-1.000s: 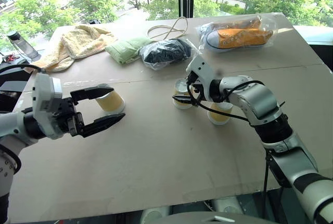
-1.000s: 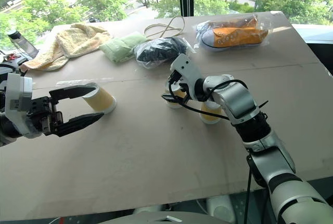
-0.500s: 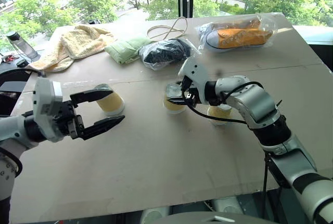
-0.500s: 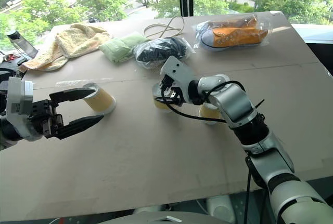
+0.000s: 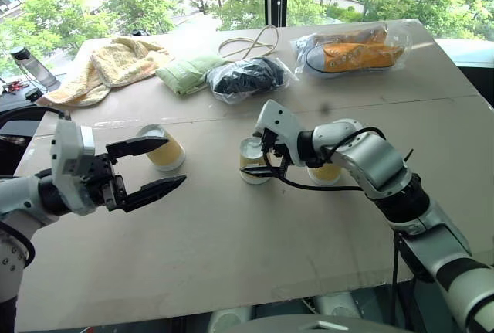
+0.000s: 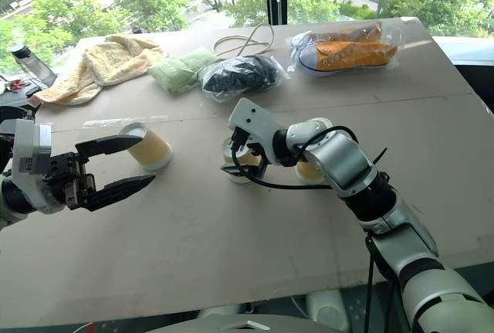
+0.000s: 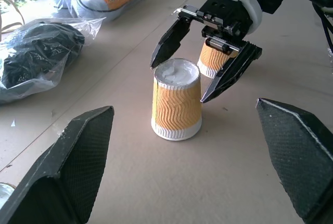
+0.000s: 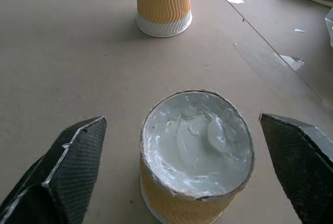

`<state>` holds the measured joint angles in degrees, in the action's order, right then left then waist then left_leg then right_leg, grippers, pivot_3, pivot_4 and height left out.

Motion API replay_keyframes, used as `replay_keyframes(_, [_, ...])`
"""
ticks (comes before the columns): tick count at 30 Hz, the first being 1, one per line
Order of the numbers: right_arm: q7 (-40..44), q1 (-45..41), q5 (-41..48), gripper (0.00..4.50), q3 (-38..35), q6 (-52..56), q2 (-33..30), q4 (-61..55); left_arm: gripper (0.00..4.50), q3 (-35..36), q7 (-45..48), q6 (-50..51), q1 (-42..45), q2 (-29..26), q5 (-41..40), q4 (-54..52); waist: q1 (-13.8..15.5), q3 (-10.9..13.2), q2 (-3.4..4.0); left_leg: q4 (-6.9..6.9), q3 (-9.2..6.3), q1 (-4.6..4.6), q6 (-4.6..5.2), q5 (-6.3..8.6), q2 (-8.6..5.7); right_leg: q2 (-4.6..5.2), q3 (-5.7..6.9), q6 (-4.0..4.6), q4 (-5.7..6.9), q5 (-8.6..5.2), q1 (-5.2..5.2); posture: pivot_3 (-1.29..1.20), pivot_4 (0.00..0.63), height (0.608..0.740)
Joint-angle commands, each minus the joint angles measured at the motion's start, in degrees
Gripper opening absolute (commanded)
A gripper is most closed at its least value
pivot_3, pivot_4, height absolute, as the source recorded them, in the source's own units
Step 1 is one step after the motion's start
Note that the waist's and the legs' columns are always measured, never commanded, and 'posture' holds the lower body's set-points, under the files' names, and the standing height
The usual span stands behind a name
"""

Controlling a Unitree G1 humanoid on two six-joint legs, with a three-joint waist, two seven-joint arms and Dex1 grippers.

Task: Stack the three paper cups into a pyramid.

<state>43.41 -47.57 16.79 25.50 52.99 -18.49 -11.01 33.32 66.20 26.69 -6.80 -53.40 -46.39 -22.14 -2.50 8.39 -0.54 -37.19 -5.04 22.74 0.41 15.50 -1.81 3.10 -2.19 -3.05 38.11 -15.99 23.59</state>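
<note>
Three yellow-orange paper cups stand upside down on the table, white bases up. The left cup (image 5: 163,150) stands just beyond my open left gripper (image 5: 174,161), whose upper finger overlaps it in the head views. The middle cup (image 5: 253,161) stands free on the table, and my right gripper (image 5: 260,159) is open with one finger on each side of its top, not pressing it. The third cup (image 5: 325,172) stands right of it, partly hidden behind my right arm. From the left wrist, the middle cup (image 7: 177,99) appears straight ahead. The right wrist camera looks down on its base (image 8: 196,148).
Along the far side lie a yellow towel (image 5: 116,62), a green cloth (image 5: 189,73), a black bag (image 5: 247,78), a bagged orange shoe (image 5: 355,51) and a cord (image 5: 251,43). A bottle (image 5: 31,66) stands far left. The table's near edge (image 5: 231,302) runs below my arms.
My right gripper carried the middle cup leftward, away from the third cup, then opened and let it go; the cup now stands on the table. The left gripper stayed put.
</note>
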Motion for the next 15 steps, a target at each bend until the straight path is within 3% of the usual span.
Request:
replay_keyframes(1, [0.5,-1.6,2.5,4.44,-7.2,2.6,-3.5,-5.8,4.50,0.1,0.9,0.2,1.6,-0.4,-2.2,-2.2,0.3,0.0,-0.01,0.00,0.00,0.01,0.00,0.00,0.00,0.01,0.00,0.00,-0.01,0.00,0.00,0.00,0.150,0.740])
replay_keyframes(5, [1.3,0.6,5.8,4.44,-13.3,4.9,-9.0,-10.7,4.50,-3.3,0.9,1.6,4.8,-1.3,-3.0,-3.5,0.5,0.0,-0.06,-0.02,-0.07,0.04,0.00,0.00,-0.02,0.05,0.00,0.00,-0.03,0.00,-0.04,0.00,0.150,0.740])
replay_keyframes(10, [3.0,12.3,7.9,4.44,-23.0,-0.8,-16.7,-16.1,4.50,-10.3,1.9,3.4,11.3,-1.9,-3.2,-4.2,0.5,-0.1,-0.12,0.00,-0.06,0.03,0.02,0.01,-0.02,0.03,-0.03,0.00,-0.05,0.00,-0.08,0.00,0.150,0.740])
replay_keyframes(15, [0.6,24.9,9.5,4.44,-29.9,-4.9,-16.8,-18.5,4.50,-15.4,4.3,2.8,15.6,-2.5,-1.2,-2.6,-0.1,-0.1,-0.11,-0.03,0.10,-0.05,0.17,0.09,0.01,-0.05,-0.06,-0.01,0.08,0.00,-0.07,0.00,0.150,0.740])
